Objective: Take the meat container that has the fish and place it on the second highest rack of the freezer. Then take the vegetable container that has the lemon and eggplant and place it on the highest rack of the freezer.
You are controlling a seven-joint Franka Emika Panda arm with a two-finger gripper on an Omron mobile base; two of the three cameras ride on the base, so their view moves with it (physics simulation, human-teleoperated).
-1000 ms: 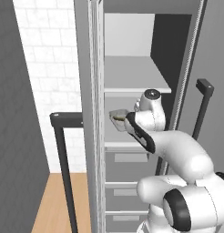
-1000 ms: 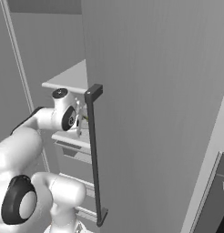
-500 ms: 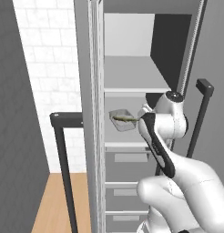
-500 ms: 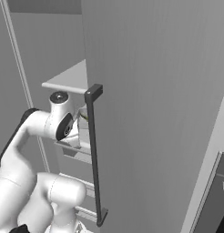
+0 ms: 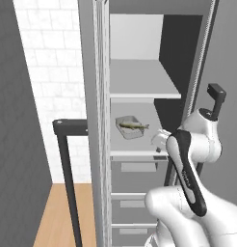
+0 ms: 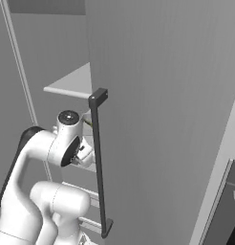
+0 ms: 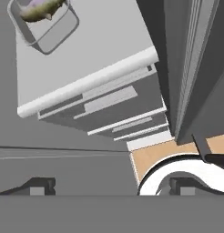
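- Left base view: the shallow, clear rectangular meat container (image 5: 129,127) with a slim brownish-green fish (image 5: 133,126) lying in it sits on the grey second-highest rack (image 5: 139,140) of the open freezer, under the top rack (image 5: 142,79). The white arm's wrist hides the rack's right front corner, and the gripper is behind the arm.
- Right base view: the tall grey freezer door (image 6: 153,110) with its black bar handle (image 6: 99,162) covers most of the shelves; the container is hard to make out.
- Hand view: the gripper (image 7: 111,186) stands wide, holding nothing. The container (image 7: 43,20) is cut off at the upper left edge.
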